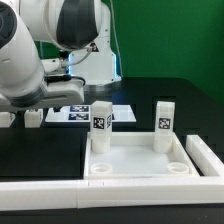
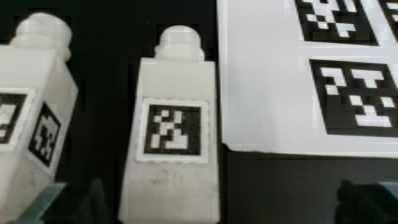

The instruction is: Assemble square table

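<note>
- Hovering spread wide, the gripper (image 2: 221,198) straddles a loose leg (image 2: 173,130), nothing pinched; a second leg (image 2: 27,105) lies just beside it
- Top (image 1: 140,165) sits low and central in the exterior view, two upright legs (image 1: 100,125) standing in its far corners
- Loose leg looks light, stiff, smooth plastic, likely slippery; best taken across its flat sides at mid-length, clear of the narrowed tip

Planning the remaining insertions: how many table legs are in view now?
4. Two legs stand upright on the tabletop near its far corners; two more legs lie side by side beside the marker board. The arm may hide others.
</note>
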Robot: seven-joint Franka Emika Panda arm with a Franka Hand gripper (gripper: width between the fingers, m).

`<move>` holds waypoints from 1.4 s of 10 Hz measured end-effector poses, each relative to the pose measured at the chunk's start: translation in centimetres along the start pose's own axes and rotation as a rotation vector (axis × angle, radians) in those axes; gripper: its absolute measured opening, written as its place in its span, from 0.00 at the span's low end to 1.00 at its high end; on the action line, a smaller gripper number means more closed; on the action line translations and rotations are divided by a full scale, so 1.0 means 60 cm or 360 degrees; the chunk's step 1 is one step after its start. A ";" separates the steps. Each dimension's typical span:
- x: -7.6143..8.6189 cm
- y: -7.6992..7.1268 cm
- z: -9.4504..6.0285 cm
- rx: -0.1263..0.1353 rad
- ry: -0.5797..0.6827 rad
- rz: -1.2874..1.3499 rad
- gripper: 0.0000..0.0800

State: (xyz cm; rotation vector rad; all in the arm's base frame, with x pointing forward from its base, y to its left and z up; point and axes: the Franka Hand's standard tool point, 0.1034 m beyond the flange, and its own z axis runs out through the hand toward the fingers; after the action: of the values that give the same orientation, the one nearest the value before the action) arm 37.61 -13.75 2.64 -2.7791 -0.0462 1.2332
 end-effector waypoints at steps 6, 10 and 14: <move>-0.010 0.009 0.015 -0.0007 -0.0049 -0.0052 0.81; -0.013 0.013 0.055 0.0006 -0.0088 -0.0048 0.81; -0.010 0.002 0.060 -0.0007 -0.0103 -0.0080 0.66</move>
State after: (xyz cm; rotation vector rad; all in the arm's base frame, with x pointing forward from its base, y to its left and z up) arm 34.56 -13.65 0.69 -2.7234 -0.1228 1.3118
